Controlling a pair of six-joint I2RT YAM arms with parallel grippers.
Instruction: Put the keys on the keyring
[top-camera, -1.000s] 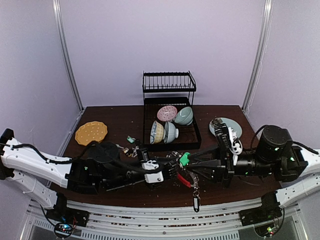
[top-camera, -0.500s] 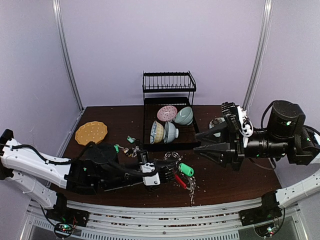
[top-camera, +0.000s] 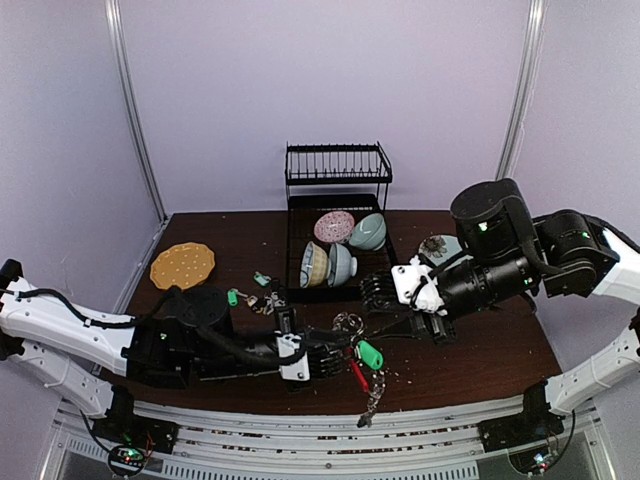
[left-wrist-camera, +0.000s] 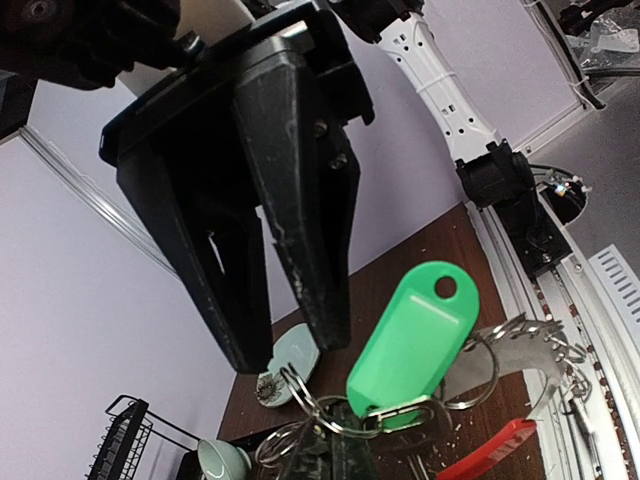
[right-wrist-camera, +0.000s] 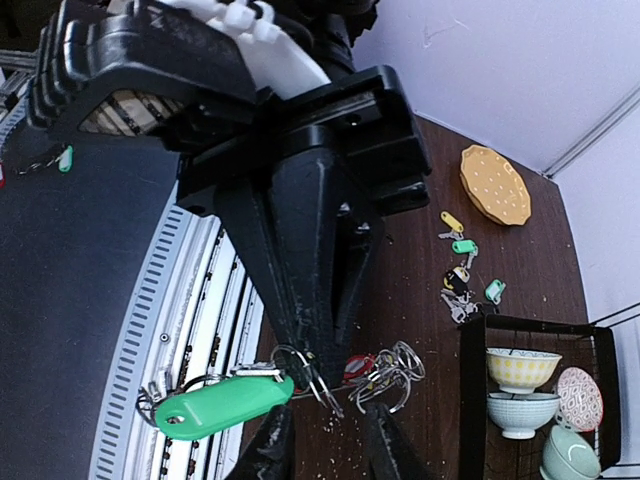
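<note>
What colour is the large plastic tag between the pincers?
The tag is bright green; best in left wrist view.

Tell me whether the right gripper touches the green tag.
Cannot tell: left wrist view shows the right gripper close beside the green tag, neither gap nor contact plain.

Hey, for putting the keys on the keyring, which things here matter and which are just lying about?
On the job:
keyring, held in the left gripper
green-tagged key hanging with it
loose tagged keys

Just lying about:
dish rack
bowls in it
orange plate
</note>
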